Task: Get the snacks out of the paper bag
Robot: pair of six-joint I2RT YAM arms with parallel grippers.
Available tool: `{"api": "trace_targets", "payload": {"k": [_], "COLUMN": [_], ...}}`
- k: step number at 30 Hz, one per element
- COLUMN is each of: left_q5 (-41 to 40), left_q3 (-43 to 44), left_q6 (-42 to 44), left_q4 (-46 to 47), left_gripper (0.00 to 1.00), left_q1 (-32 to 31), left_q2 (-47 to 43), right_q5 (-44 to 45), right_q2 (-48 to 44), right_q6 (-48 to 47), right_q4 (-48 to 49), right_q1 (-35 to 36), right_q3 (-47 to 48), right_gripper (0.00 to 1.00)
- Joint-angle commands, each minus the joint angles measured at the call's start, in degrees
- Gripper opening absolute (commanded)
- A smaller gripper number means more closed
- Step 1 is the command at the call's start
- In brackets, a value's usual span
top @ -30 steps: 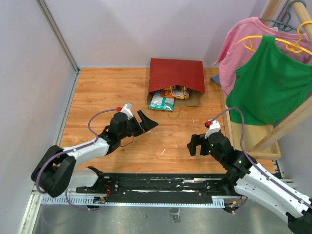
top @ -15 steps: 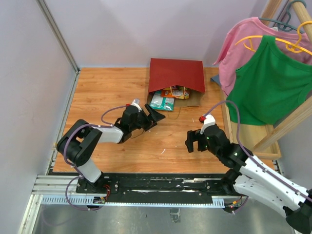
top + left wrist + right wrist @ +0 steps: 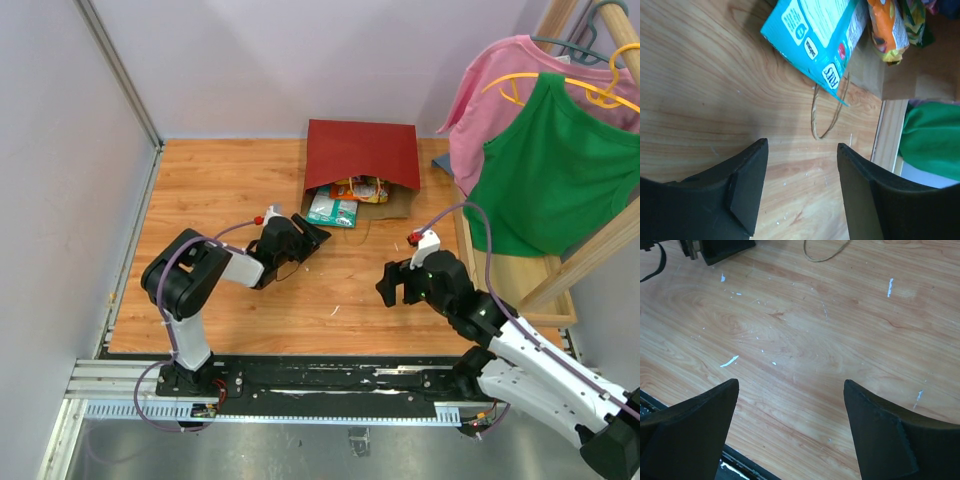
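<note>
The dark red paper bag (image 3: 362, 155) lies on its side at the back of the wooden table, mouth facing me. A teal packet (image 3: 331, 209) and an orange packet (image 3: 362, 190) stick out of its mouth. My left gripper (image 3: 312, 230) is open and empty, just in front of the teal packet. In the left wrist view the teal packet (image 3: 817, 35), the orange packet (image 3: 885, 27) and a thin bag handle (image 3: 827, 115) lie ahead of the open gripper (image 3: 801, 145). My right gripper (image 3: 393, 290) is open and empty over bare wood, also in the right wrist view (image 3: 790, 385).
A pink shirt (image 3: 500, 90) and a green shirt (image 3: 560, 170) hang on a wooden rack (image 3: 520, 285) at the right. A grey wall panel (image 3: 120, 110) bounds the left side. The metal base rail (image 3: 300, 375) runs along the near edge.
My left gripper has moved forward and right towards the bag's mouth, its arm folding in. My right gripper has shifted slightly left. Both stay open and empty.
</note>
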Motion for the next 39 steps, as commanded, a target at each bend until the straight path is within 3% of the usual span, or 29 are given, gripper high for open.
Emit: {"api": "trace_targets", "payload": {"k": [1,16,29,39], "left_q5": [-4.81,-5.98,-9.51,-9.12], "left_q3": [1.48,6.99,9.17,9.83], "left_q6": [-0.65,-2.3,-7.68,-5.87], "left_q4": [4.01,7.91,13.78,15.5], "left_gripper": [0.6,0.57,0.42,0.19], "left_q1": [-0.23,-0.23,-0.31,-0.23], "left_q2": [1.93,9.52,14.9,15.29], "right_q5": [-1.76,-3.41,-2.88,-3.14], "right_q2": [-2.06,-4.97,-9.44,-10.04], "right_q6": [0.73,2.52,3.2,3.3], "right_q4": [1.34,-0.41,-2.77,-3.57], "right_q1": [-0.92,-0.94,-0.91,-0.94], "right_q3": [-1.42,-1.63,-3.46,-4.04], "right_gripper": [0.87,0.84,0.84,0.84]}}
